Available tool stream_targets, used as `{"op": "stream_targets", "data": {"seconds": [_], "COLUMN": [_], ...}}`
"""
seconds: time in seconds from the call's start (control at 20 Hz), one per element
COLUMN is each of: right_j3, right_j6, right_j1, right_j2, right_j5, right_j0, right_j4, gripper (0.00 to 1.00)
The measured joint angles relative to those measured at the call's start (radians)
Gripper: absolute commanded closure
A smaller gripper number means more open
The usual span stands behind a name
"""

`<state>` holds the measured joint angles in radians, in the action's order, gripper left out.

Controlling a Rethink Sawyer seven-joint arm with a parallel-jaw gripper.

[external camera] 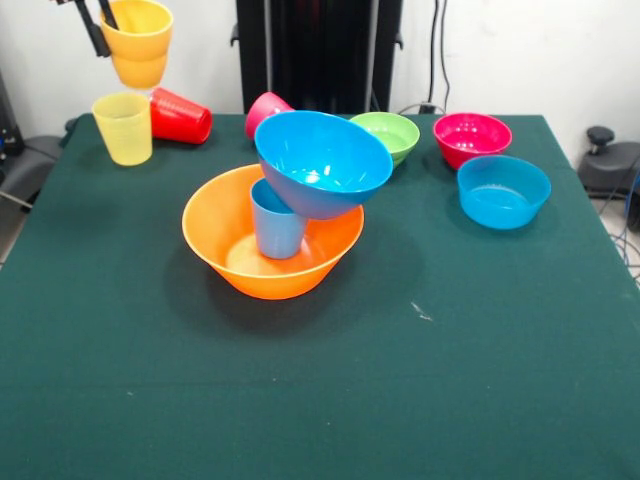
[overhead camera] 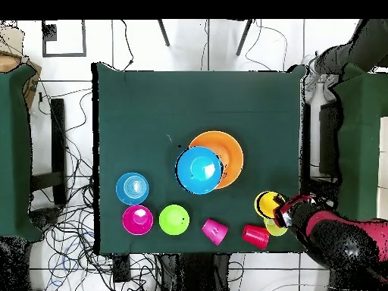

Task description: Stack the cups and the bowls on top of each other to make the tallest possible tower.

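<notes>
My gripper point(external camera: 102, 28) is shut on the rim of the orange cup point(external camera: 135, 40), which hangs in the air at the far left, above the yellow cup point(external camera: 123, 128). In the overhead view the gripper point(overhead camera: 284, 212) and orange cup point(overhead camera: 269, 203) sit at the table's lower right. The tower stands mid-table: a large orange bowl point(external camera: 272, 265) holds a light blue cup point(external camera: 277, 225), and a large blue bowl point(external camera: 322, 163) rests tilted on that cup. The red cup point(external camera: 180, 116) and the pink cup point(external camera: 265, 108) lie on their sides.
A green bowl point(external camera: 388, 135), a magenta bowl point(external camera: 472, 138) and a small blue bowl point(external camera: 503, 190) stand upright at the back right. From overhead they line up at the lower left: the small blue bowl point(overhead camera: 132, 188), the magenta bowl point(overhead camera: 137, 219) and the green bowl point(overhead camera: 173, 220).
</notes>
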<state>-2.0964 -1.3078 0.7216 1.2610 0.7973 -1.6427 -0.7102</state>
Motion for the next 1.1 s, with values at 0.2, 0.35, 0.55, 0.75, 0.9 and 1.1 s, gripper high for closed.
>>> {"op": "stream_targets", "data": {"seconds": [0.2, 0.35, 0.55, 0.75, 0.9, 1.1], "right_j3": [-0.009, -0.02, -0.033, -0.035, -0.036, -0.037], "right_j6": [0.0, 0.0, 0.0, 0.0, 0.0, 0.0], "right_j1": [0.004, 0.022, 0.054, 0.083, 0.1, 0.129], "right_j2": [0.01, 0.024, 0.043, 0.054, 0.058, 0.062], "right_j5": [-0.018, -0.026, -0.028, -0.029, -0.029, -0.04], "right_j0": [-0.003, -0.003, -0.003, 0.001, 0.005, 0.019], "right_j4": [0.002, 0.016, 0.045, 0.071, 0.088, 0.108], "gripper": [1.0, 1.0, 1.0, 1.0, 1.0, 1.0]}}
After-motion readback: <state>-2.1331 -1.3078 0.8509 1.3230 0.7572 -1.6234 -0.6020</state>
